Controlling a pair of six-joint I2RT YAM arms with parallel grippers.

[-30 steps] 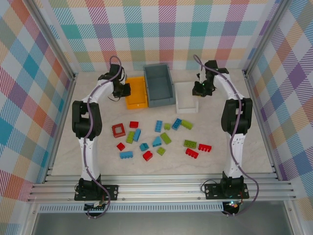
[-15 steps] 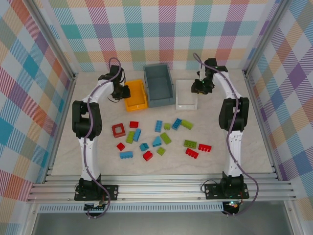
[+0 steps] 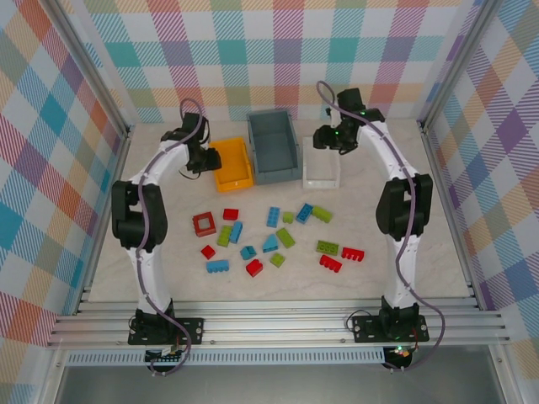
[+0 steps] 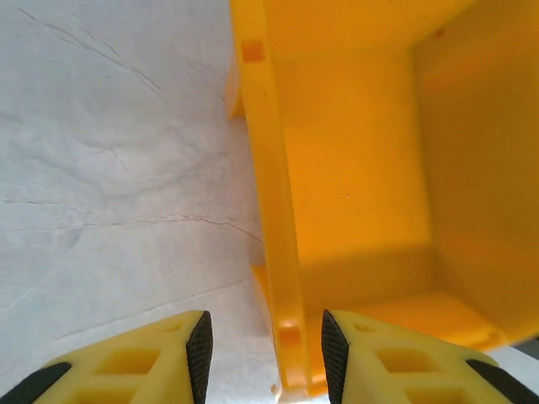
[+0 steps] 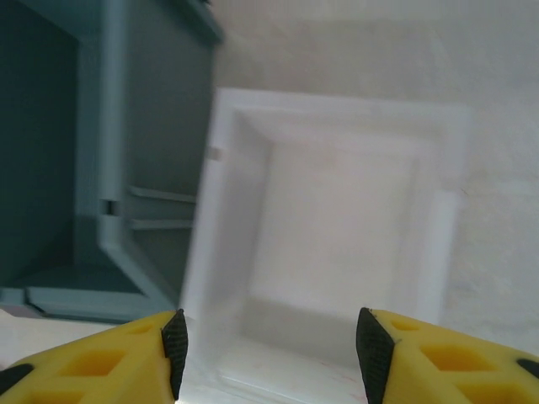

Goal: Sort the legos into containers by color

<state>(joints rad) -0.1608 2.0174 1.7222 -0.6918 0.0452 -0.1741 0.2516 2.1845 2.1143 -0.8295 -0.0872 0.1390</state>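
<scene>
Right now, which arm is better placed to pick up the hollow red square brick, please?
Left: the brick lies on its side of the table, nearer the left pincer than the right pincer.

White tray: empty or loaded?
Empty. The right wrist view looks into the white tray: its floor is bare, with nothing lying on it.

Both arms outstretched; left end effector (image 4: pixel 265 341) and right end effector (image 5: pixel 265 349), jaws apart.
</scene>
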